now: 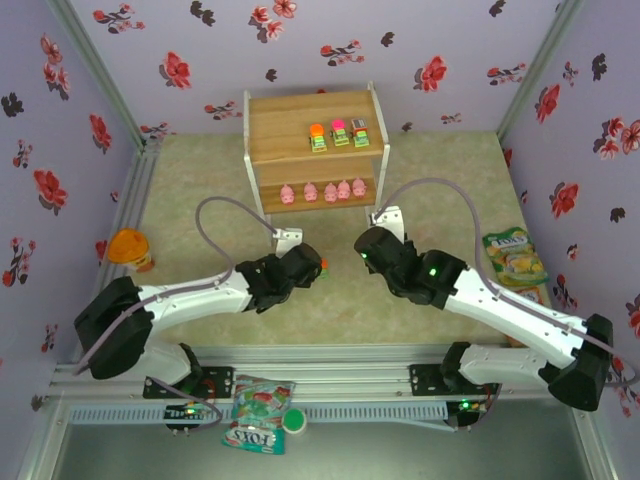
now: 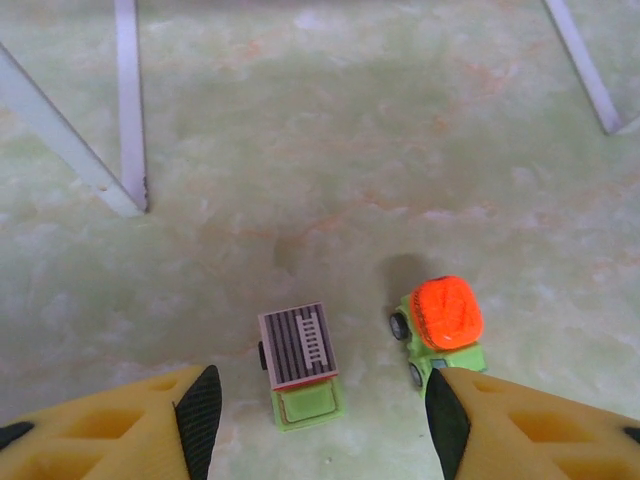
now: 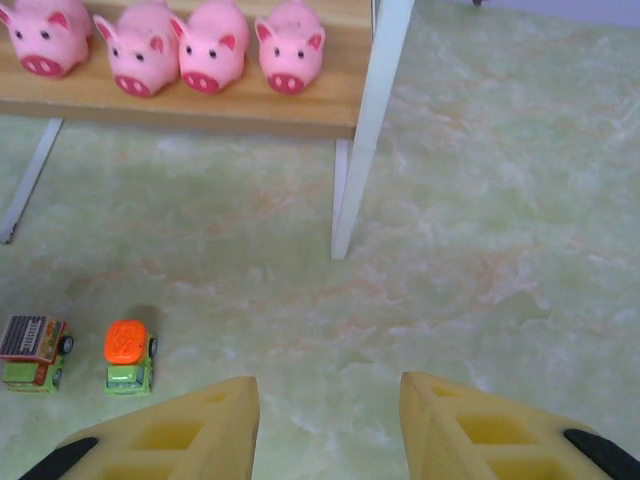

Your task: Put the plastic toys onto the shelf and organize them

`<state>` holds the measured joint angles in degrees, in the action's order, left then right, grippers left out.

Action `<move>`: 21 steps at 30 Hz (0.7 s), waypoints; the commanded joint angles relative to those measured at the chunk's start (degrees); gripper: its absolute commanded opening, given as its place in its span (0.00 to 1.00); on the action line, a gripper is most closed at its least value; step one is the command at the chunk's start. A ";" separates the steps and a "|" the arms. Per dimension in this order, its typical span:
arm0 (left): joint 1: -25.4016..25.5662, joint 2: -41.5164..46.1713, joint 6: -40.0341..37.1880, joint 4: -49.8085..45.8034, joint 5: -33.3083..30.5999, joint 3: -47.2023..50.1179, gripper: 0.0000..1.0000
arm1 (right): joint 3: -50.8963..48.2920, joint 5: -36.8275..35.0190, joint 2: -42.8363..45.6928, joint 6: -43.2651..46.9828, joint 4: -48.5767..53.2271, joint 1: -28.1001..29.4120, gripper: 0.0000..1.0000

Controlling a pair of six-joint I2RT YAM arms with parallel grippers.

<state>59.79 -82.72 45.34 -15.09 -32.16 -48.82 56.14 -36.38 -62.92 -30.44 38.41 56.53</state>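
Located shelf [image 1: 280, 125] at the far middle of the table [image 1: 200, 180], back to the flowered wall. Counted three cars [image 1: 339, 133] in a row on its top board, right of centre, and five pink pigs [image 1: 328, 190] in a line on its lower board.

Found two further toys off the shelf, on the table in front of it, side by side and apart: grey-top car [image 2: 297, 362] and orange-top car [image 2: 442, 320].

Noted left gripper [image 2: 320, 400] low over that pair in front of the shelf, fingers [image 2: 195, 405] released and spread. Grey-top car between them, unclasped. Orange-top car just beside one fingertip; cannot tell whether touching.

Noted right gripper [image 3: 328, 385] in front of the shelf's right side, fingers [image 3: 470, 420] released, with bare table in the gap.

Recorded white frame legs [image 3: 365, 150] of the shelf standing between both grippers and the space under the lower board.

Logged bystanders:
- Orange-lidded jar [image 1: 128, 246], left of the shelf and nearer the arms.
- Yellow-green candy bag [image 1: 515, 255], right of the shelf by the side wall.
- Red-and-green candy bag [image 1: 260, 410], well in front of the shelf, past the table's near edge.
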 commanded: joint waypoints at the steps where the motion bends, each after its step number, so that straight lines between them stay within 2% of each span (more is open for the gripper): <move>1: 0.37 -2.27 4.96 -5.00 -3.73 -2.50 0.60 | -2.02 0.39 1.77 -3.12 -2.45 0.24 0.42; 12: 0.33 -8.26 12.28 -7.44 -3.07 -4.45 0.55 | -6.53 2.04 2.88 -5.33 -4.31 0.31 0.42; 21: 0.59 -12.80 13.88 -5.80 -1.94 -4.51 0.55 | -8.49 2.82 3.37 -5.86 -4.99 0.30 0.42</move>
<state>59.90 -94.00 56.88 -20.36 -33.41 -52.03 48.49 -34.00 -60.27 -34.98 34.30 56.53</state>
